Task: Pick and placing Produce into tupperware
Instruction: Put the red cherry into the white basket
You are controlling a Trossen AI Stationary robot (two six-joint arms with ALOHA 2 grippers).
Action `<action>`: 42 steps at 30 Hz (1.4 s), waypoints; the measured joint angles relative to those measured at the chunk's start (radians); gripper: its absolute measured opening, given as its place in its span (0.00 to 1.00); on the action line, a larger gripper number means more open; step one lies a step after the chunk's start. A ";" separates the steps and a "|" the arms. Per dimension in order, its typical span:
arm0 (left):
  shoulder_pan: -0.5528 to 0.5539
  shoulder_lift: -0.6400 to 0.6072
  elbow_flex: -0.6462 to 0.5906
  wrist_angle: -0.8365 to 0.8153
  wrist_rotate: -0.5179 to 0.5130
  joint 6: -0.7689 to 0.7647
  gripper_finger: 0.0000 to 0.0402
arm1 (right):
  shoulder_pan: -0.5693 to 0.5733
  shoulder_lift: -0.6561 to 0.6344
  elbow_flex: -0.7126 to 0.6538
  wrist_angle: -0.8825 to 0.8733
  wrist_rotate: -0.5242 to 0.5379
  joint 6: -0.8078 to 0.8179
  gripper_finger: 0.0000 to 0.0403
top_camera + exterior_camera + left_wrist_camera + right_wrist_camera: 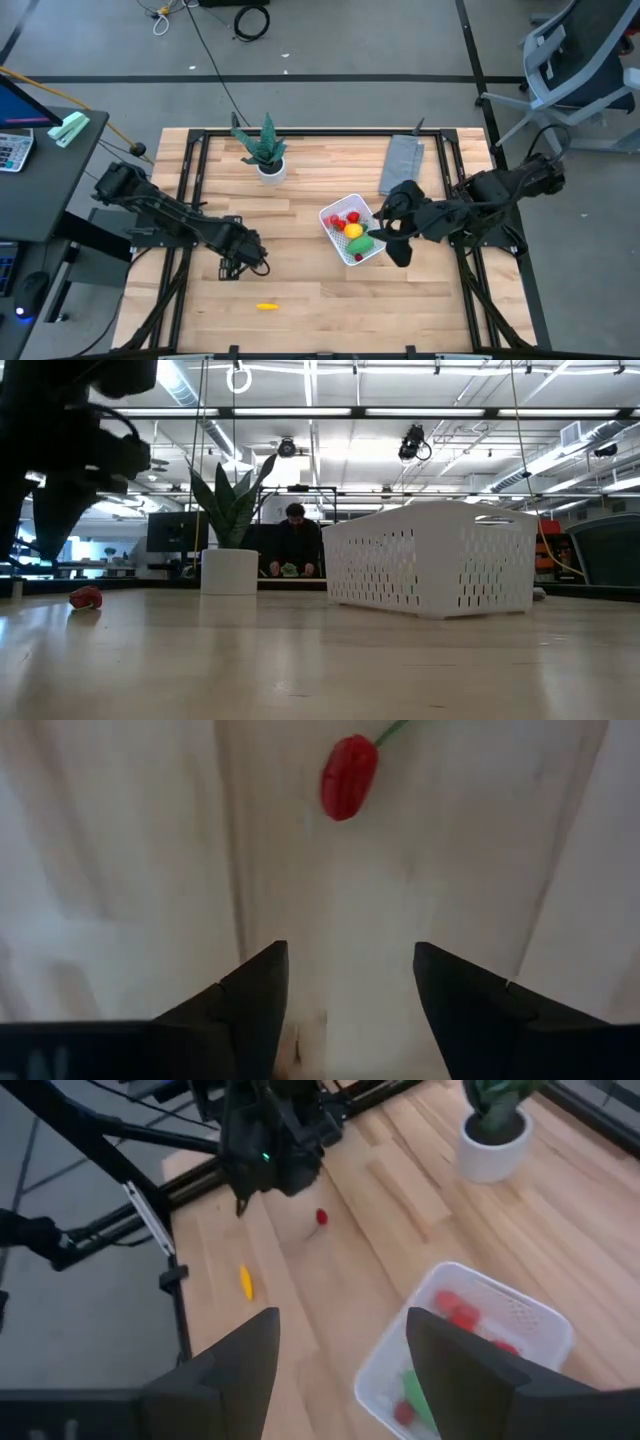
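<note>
The white tupperware (335, 232) sits right of the table's middle and holds red, yellow and green produce (354, 232). A small red piece with a green stem (348, 775) lies on the wood, just beyond the fingertips of my left gripper (350, 990). That gripper points down, open, with nothing between its fingers. A thin yellow-orange piece (266, 306) lies near the table's front edge. My right gripper (340, 1340) hangs open above the tupperware's right side, also with nothing between its fingers.
A potted plant (268, 152) stands at the far side of the table, left of the middle. A folded grey cloth (403, 163) lies at the far right. A person (295, 538) is in the room behind the table. Bare wood lies between the left gripper and the tupperware.
</note>
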 joint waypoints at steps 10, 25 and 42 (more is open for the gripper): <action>0.010 0.000 -0.069 0.142 -0.040 0.190 0.56 | 0.000 0.001 -0.112 0.116 -0.002 0.058 0.57; 0.163 0.015 -0.069 0.268 0.011 0.252 0.55 | 0.000 0.001 -0.163 0.118 0.027 0.149 0.57; 0.159 0.014 -0.104 0.307 0.064 0.210 0.51 | 0.001 0.001 -0.163 0.118 0.029 0.148 0.57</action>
